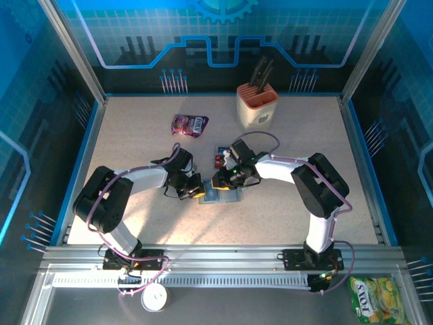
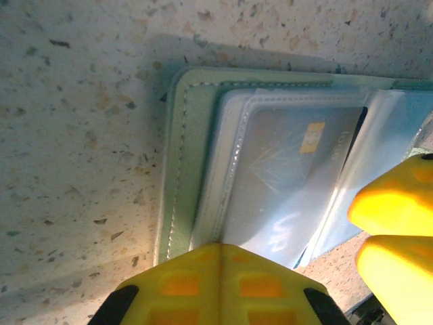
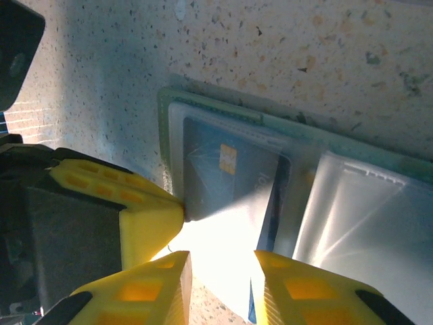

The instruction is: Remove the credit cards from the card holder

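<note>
1. We see the card holder (image 1: 228, 198) lying open and flat on the table (image 1: 304, 135), near the middle and between the two arms. A few loose cards (image 1: 220, 160), red and blue, lie just beyond it, so we judge the task to be partly done.

2. The wrist views show a chip card (image 3: 230, 176), dark blue-grey with a gold chip, tucked inside a clear sleeve (image 2: 237, 135) on the holder's left half. This is the card now in hand.

3. The left gripper (image 2: 220, 284) has its jaws pressed fully together. Its tip sits against the near edge of the holder. We read this as pinning the holder down, though we cannot tell whether it also nips the sleeve's lip.

4. The right gripper (image 3: 223, 288) has its jaws partly apart, one finger on each side of the sleeve's near edge. The gap looks too wide for a grip on a thin card, so we take it as holding nothing yet (glare hides the exact contact).

5. Next, we judge the right jaws must close on the card's exposed edge alone and not on the sleeve. They should then draw the card out along the slot while the left tip holds the holder in place. The main risk is the soft holder lifting or sliding along with the card.
</note>
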`<action>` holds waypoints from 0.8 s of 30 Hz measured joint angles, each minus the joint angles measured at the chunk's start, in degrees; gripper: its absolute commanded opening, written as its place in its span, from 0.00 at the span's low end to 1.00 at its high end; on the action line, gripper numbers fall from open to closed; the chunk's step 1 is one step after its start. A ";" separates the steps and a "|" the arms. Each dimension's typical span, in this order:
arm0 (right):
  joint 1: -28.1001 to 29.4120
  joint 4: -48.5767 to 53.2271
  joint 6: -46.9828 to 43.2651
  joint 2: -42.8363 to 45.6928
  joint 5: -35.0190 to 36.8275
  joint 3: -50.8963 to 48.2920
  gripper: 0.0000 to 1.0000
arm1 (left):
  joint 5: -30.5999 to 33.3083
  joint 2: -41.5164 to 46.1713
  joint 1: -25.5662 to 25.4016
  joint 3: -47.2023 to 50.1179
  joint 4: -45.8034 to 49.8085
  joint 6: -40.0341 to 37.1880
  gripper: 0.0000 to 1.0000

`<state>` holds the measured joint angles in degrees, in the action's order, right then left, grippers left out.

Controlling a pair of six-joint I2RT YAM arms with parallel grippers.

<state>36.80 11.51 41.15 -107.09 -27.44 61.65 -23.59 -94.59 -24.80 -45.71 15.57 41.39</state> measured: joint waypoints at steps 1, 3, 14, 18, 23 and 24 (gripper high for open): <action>0.00 0.02 0.04 -0.22 0.00 0.02 0.33 | 0.04 0.00 0.00 0.02 0.07 0.00 0.00; 0.07 0.07 0.20 -0.70 0.00 0.13 0.33 | 0.20 0.00 0.00 0.02 0.07 0.00 0.00; 0.66 -0.20 0.72 -2.19 -0.24 0.72 0.28 | 0.22 0.00 0.00 0.02 0.04 0.00 0.00; 0.70 -0.96 1.33 -2.56 -0.85 0.72 0.27 | 0.22 0.00 0.00 0.02 0.04 0.00 0.00; 0.81 -1.75 1.51 -2.95 -1.53 0.72 0.26 | 0.22 0.00 0.00 0.02 0.04 0.00 0.00; 0.81 -1.77 1.51 -3.02 -1.55 0.72 0.27 | 0.22 0.00 0.00 0.02 0.04 0.00 0.00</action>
<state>37.60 9.74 42.65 -110.10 -28.99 62.37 -23.38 -94.59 -24.80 -45.69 15.62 41.39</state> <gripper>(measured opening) 0.264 0.051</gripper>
